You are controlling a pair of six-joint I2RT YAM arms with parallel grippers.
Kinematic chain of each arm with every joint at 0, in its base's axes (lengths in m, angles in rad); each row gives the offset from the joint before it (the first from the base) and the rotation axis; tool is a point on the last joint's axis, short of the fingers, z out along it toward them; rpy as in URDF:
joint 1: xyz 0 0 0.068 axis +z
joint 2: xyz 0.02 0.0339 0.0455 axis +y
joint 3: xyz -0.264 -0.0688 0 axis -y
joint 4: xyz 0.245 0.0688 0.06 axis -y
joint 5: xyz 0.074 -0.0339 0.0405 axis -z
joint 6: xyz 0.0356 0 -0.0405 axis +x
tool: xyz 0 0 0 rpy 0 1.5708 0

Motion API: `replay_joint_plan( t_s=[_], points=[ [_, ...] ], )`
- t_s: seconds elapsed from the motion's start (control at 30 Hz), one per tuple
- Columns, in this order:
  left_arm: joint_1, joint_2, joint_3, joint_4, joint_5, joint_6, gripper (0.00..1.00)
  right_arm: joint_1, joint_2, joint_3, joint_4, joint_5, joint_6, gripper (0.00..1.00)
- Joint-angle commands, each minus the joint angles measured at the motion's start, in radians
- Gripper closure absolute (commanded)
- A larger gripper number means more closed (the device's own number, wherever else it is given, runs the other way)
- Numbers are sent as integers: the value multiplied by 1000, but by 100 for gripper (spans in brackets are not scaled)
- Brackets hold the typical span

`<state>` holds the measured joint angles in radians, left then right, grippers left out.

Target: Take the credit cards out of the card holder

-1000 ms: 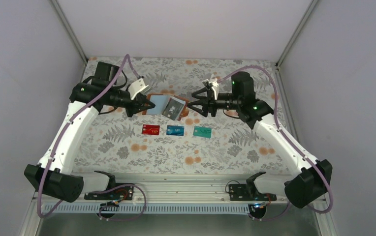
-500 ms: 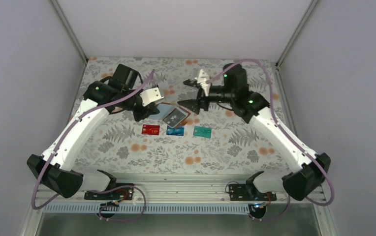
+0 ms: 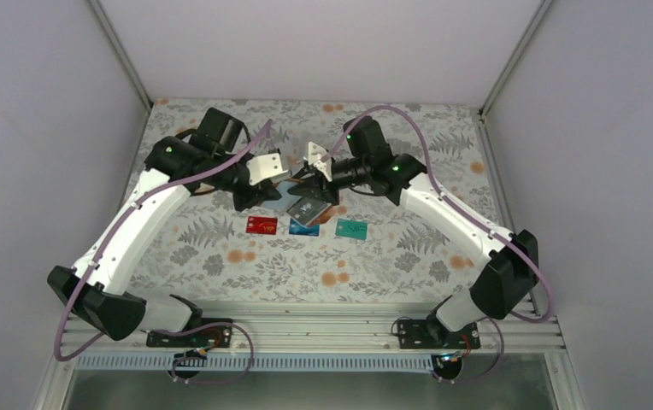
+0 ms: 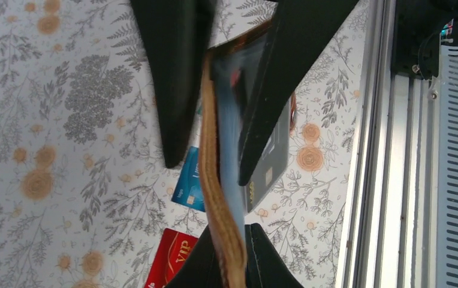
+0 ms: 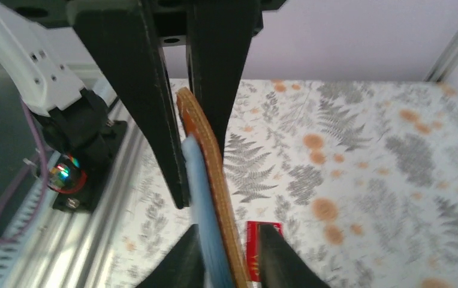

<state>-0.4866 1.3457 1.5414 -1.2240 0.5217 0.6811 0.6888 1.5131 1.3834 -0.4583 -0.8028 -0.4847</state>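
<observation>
Seen from above, both arms reach inward and meet, and the small brown leather folding card holder (image 3: 300, 198) is half hidden between the left fingers (image 3: 255, 196) and right fingers (image 3: 321, 179). The wrist views show the left pair closed to a narrow slit, pinching an edge of the holder above the floral bench (image 3: 220, 248), and the right pair still closing around another edge. Just outside the left fingers is a thin black card (image 4: 271, 157), possibly in its pocket. Below the fingers lie a red card (image 3: 261, 225), a blue card (image 3: 304, 229) and a teal card (image 3: 351, 229).
</observation>
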Motion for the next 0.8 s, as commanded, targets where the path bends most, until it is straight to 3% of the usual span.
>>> replay_joint_plan(
  t_s=[0.0, 0.03, 0.1, 0.13, 0.17, 0.2, 0.23, 0.37, 0.5, 0.63, 0.77],
  points=[
    [-4, 0, 62, -33, 82, 36, 98, 11, -4, 7, -15, 31, -24, 88],
    [-5, -2, 71, -34, 92, 35, 98, 10, -12, 5, -14, 27, -23, 95],
    [-3, -5, 83, -25, 98, 27, 97, 6, -35, -1, 3, 6, 0, 96],
    [-1, -8, 89, -8, 93, 10, 83, -5, -53, -6, 31, -9, 39, 96],
    [7, -16, 92, 19, 89, -19, 56, -25, -75, -15, 81, -36, 91, 96],
    [23, -25, 95, 39, 100, -30, 38, -49, -105, -32, 150, -66, 167, 96],
    [47, -33, 109, 53, 125, -35, 25, -70, -135, -61, 237, -80, 252, 96],
    [108, -44, 220, 86, 210, -81, 12, -102, -234, -158, 511, 50, 536, 96],
    [108, -17, 356, 127, 307, -146, 3, -102, -285, -231, 743, 71, 754, 96],
    [107, 8, 394, 186, 376, -214, 3, -98, -346, -303, 946, 91, 858, 96],
    [106, 21, 410, 217, 384, -234, 2, -95, -403, -356, 1042, 106, 870, 96]
  ],
)
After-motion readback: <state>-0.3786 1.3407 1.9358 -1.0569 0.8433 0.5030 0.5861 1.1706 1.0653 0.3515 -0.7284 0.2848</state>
